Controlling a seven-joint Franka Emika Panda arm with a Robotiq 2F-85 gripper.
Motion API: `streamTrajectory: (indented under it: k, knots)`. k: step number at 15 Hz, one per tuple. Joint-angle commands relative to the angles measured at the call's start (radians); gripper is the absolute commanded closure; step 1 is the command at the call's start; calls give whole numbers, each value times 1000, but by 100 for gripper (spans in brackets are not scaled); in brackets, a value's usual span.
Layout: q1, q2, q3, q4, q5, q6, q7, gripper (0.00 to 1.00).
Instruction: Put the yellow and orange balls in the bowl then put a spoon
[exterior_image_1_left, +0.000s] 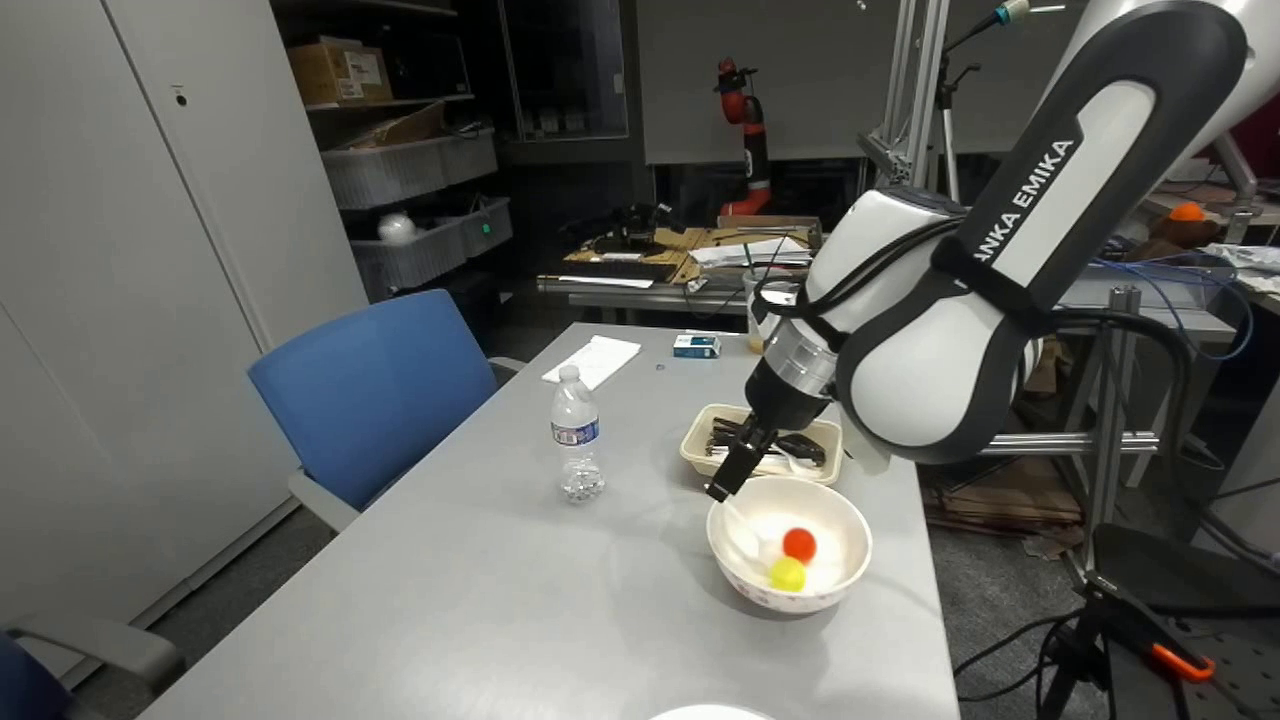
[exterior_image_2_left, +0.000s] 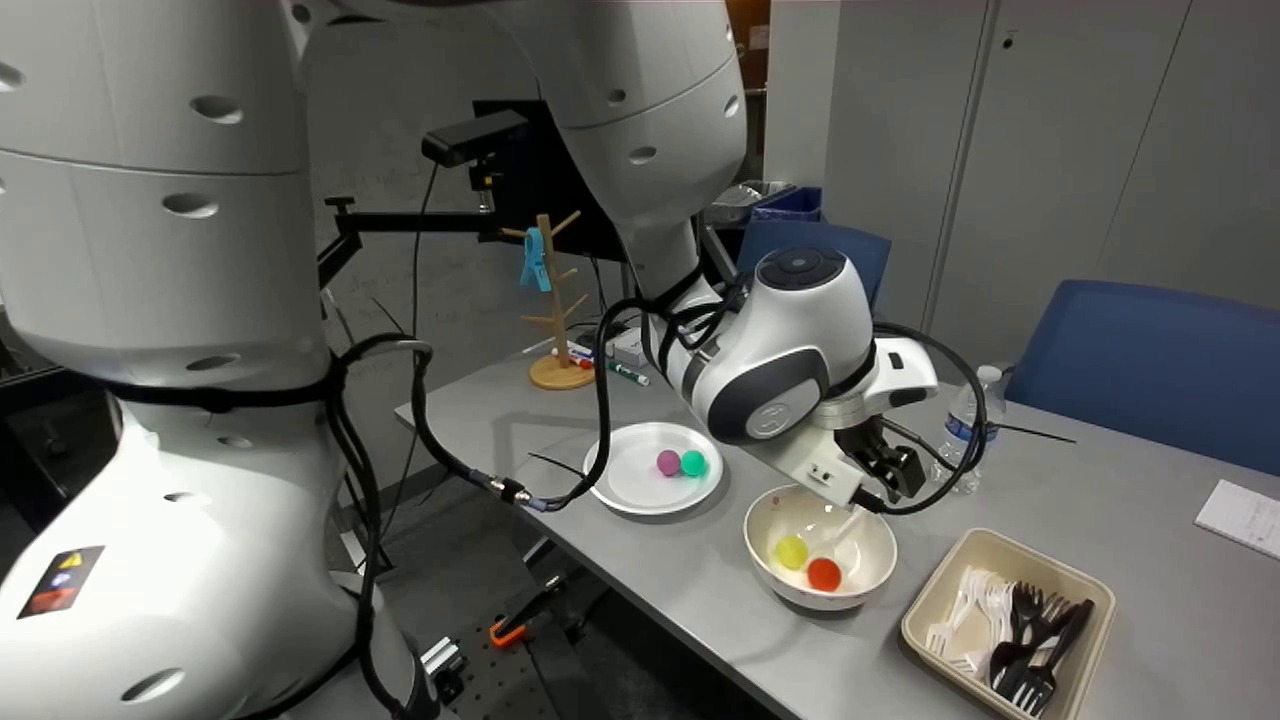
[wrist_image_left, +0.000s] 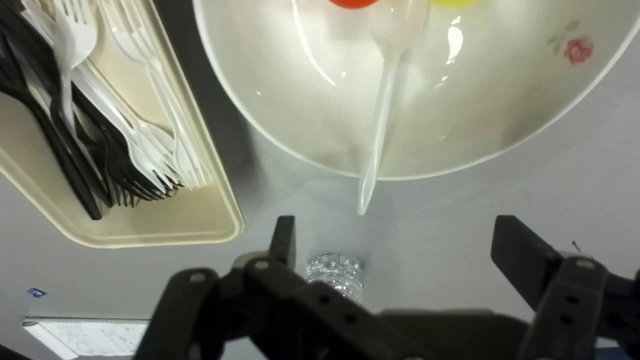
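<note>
The white bowl (exterior_image_1_left: 842, 530) (exterior_image_2_left: 876, 560) (wrist_image_left: 480, 120) stands upright on the table. The yellow ball (exterior_image_1_left: 787, 575) (exterior_image_2_left: 791, 551) (wrist_image_left: 454, 2) and the orange-red ball (exterior_image_1_left: 799, 545) (exterior_image_2_left: 823, 574) (wrist_image_left: 353, 2) lie inside it; the wrist view cuts both off. A white plastic spoon (exterior_image_1_left: 740, 532) (exterior_image_2_left: 846, 527) (wrist_image_left: 382, 115) leans in the bowl, its head by the balls and its handle over the rim. My gripper (exterior_image_1_left: 722, 490) (exterior_image_2_left: 905, 478) (wrist_image_left: 393, 220) is above the bowl's rim. Its fingers are wide apart with nothing between them, and the spoon's handle end is apart from them.
A beige tray (exterior_image_1_left: 690, 450) (exterior_image_2_left: 1088, 592) (wrist_image_left: 150, 227) with black and white cutlery is beside the bowl. A water bottle (exterior_image_1_left: 577, 445) (exterior_image_2_left: 962, 440) (wrist_image_left: 336, 270) stands close by. A white plate (exterior_image_2_left: 640, 490) holds a pink and a green ball. A wooden stand (exterior_image_2_left: 558, 370) is farther back.
</note>
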Motion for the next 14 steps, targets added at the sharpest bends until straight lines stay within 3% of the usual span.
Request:
streamTrajectory:
  k: [1, 6, 12, 13, 14]
  knots:
    - [23, -130, -34, -46, -27, -147, -24, 0]
    - [-5, -283, 21, -83, -9, -302, -57, 0]
    - [40, -457, 35, -146, 56, -403, -149, 0]
    - [161, -478, -86, -159, -1, -408, -108, 0]
    - [180, -501, -100, -171, -17, -415, -101, 0]
